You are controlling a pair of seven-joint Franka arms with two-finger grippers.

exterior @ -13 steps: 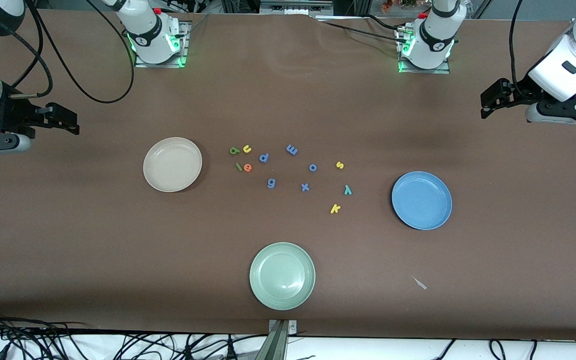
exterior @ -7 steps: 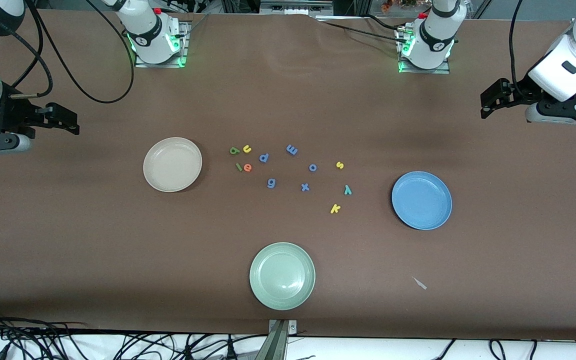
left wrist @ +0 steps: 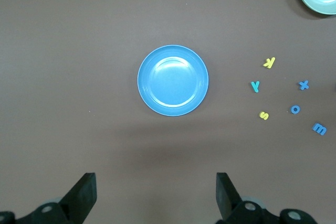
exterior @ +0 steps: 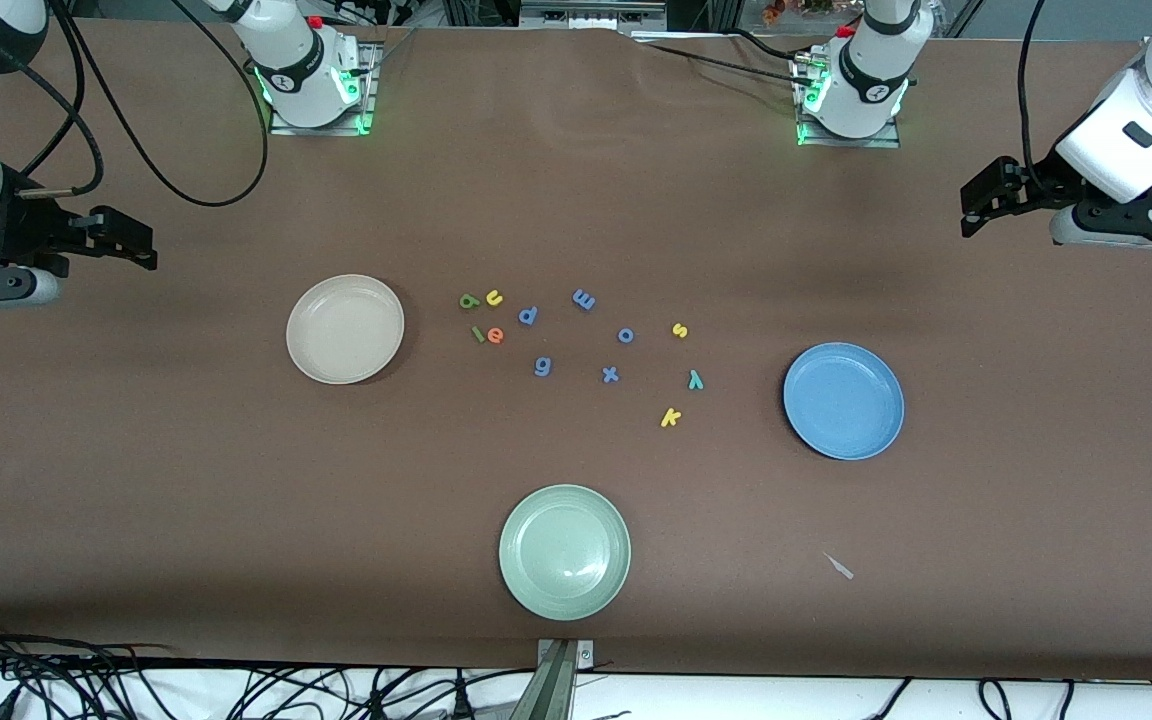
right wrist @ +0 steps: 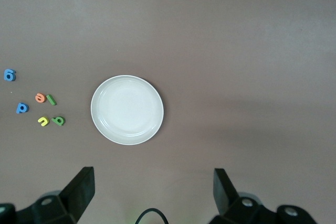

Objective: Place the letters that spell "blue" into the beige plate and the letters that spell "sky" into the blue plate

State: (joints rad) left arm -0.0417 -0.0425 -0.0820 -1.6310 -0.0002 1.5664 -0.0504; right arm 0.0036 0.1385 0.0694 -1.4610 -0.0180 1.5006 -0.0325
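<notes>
Mid-table lie dark green b [exterior: 469, 300], yellow u [exterior: 494, 297], light green l [exterior: 478, 334] and orange e [exterior: 495, 336], beside the beige plate [exterior: 345, 329]. Yellow s [exterior: 679, 330], teal y [exterior: 695, 379] and yellow k [exterior: 671, 417] lie nearer the blue plate [exterior: 843, 400]. My left gripper [exterior: 969, 210] hangs open and empty over the left arm's end of the table, the blue plate [left wrist: 173, 80] in its wrist view. The right gripper [exterior: 148, 245] hangs open and empty over the right arm's end, the beige plate [right wrist: 127, 109] in its view.
Blue letters p [exterior: 528, 316], m [exterior: 584, 298], o [exterior: 626, 335], g [exterior: 542, 367] and x [exterior: 610, 374] lie scattered between the two groups. A pale green plate [exterior: 564, 551] sits nearest the front camera. A small pale scrap [exterior: 839, 566] lies nearer the camera than the blue plate.
</notes>
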